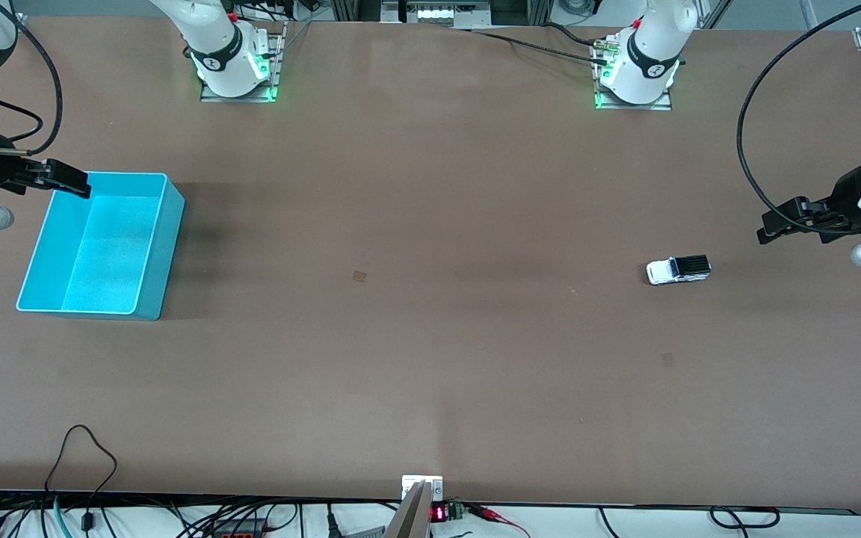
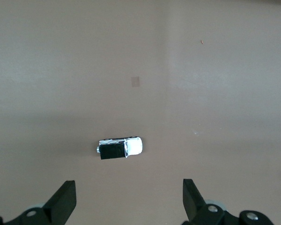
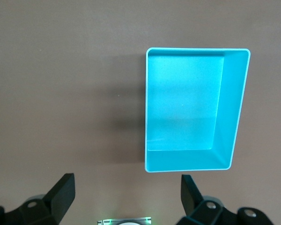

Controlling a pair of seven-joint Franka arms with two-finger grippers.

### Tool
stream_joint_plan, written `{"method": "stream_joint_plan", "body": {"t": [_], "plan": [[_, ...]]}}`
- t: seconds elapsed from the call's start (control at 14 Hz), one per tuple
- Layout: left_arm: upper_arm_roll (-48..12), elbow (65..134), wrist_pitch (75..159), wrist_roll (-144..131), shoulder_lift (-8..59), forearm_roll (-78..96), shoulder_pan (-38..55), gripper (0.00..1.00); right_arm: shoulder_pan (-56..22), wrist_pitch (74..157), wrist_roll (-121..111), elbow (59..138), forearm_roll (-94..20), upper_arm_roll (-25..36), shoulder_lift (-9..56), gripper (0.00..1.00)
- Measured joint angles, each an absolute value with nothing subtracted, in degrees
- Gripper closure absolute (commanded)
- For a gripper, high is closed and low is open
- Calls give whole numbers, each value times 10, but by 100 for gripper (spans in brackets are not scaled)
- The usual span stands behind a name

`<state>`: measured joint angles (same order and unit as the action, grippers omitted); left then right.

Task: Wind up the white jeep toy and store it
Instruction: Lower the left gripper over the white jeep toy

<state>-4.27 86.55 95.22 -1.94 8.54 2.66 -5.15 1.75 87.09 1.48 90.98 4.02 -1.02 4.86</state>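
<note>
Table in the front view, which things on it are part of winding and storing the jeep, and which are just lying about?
Job:
white jeep toy, on the table
teal bin, empty
left gripper, open, by the jeep
right gripper, open, over the bin's rim

Lying about:
cables at the table's edge

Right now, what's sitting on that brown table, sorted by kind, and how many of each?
Toy cars: 1, the white jeep toy, toward the left arm's end of the table.
Bins: 1, the teal bin, toward the right arm's end, nothing in it.
Total: 2 things on the table.
</note>
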Motion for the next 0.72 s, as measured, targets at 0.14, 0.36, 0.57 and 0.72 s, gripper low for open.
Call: {"method": "stream_joint_plan", "body": {"t": [0.14,0.36,0.57,0.72], "plan": [[-43,866,951,-19,85,27,-52,0,18,871,15,910,40,-10,49,0],[-49,866,930,-19,85,27,-50,0,18,871,15,910,40,-10,49,0],[-60,868,900,-19,88,27,-37,0,18,871,15,910,40,-10,49,0],[-64,874,895,-19,102,27,-16,0,18,871,15,910,40,-10,49,0]]}}
